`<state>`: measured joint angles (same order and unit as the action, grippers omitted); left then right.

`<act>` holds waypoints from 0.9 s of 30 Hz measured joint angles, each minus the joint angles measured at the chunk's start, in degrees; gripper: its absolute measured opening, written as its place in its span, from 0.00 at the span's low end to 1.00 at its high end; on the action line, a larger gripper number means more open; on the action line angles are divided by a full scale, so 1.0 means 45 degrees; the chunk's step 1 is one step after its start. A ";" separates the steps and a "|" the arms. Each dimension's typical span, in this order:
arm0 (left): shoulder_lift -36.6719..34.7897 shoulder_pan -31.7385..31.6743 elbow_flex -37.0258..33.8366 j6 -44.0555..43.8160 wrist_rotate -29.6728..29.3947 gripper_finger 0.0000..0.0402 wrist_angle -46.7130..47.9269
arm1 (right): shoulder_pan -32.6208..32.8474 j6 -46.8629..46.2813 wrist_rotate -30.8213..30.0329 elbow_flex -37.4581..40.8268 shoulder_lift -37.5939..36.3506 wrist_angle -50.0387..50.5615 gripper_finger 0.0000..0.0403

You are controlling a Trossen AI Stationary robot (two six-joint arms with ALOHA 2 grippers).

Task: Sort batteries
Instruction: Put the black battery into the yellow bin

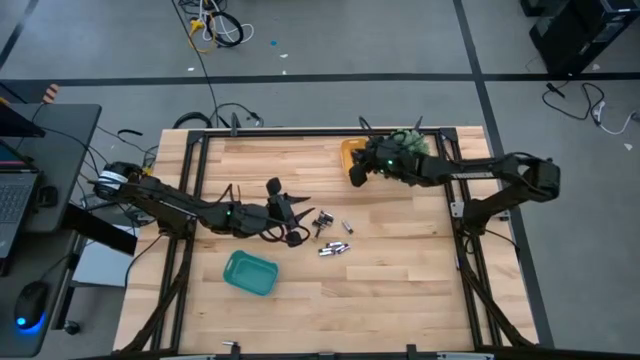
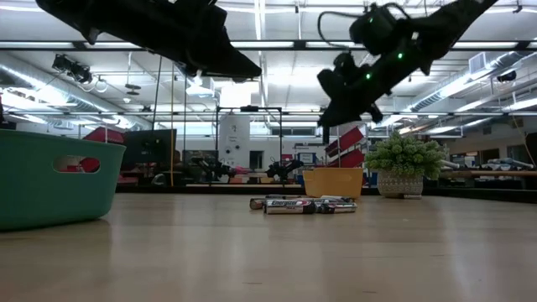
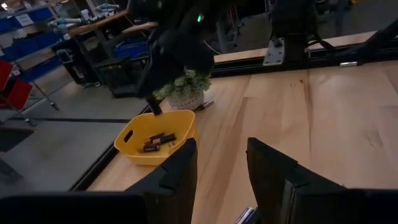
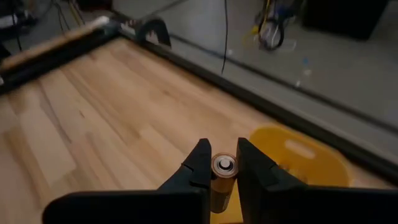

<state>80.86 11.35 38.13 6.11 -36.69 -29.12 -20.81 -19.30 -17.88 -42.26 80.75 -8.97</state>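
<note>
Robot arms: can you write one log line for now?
right gripper: shut on gold cylindrical battery, above yellow plastic tray | left gripper: open, empty | loose batteries: on wooden table

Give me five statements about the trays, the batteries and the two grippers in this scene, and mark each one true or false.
1. The right gripper holds a battery between its fingers. True.
2. The yellow tray is empty. False: the left wrist view shows several batteries lying in it.
3. Loose batteries still lie on the table between the two trays. True.
4. The left gripper is clamped on a battery. False: its fingers stand apart with nothing between them.
5. The teal tray sits at the far edge beside the potted plant. False: it sits near the front on the left arm's side; the yellow tray is by the plant.
</note>
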 joint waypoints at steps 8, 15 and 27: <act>0.0000 0.0005 0.0000 -0.0176 0.0000 0.34 0.0183 | -0.0085 -0.0731 -0.0015 -0.0005 0.1686 -0.0220 0.14; 0.0000 0.0005 0.0000 -0.0181 0.0000 0.34 0.0185 | -0.0085 -0.0781 -0.0065 0.0000 0.2253 -0.0581 0.14; 0.0000 0.0005 0.0000 -0.0195 0.0005 0.34 0.0185 | -0.0076 -0.0742 -0.0089 0.0000 0.2234 -0.0661 0.25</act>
<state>80.86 11.38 38.13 5.23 -36.67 -28.29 -21.15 -22.64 -18.28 -42.26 90.80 -11.94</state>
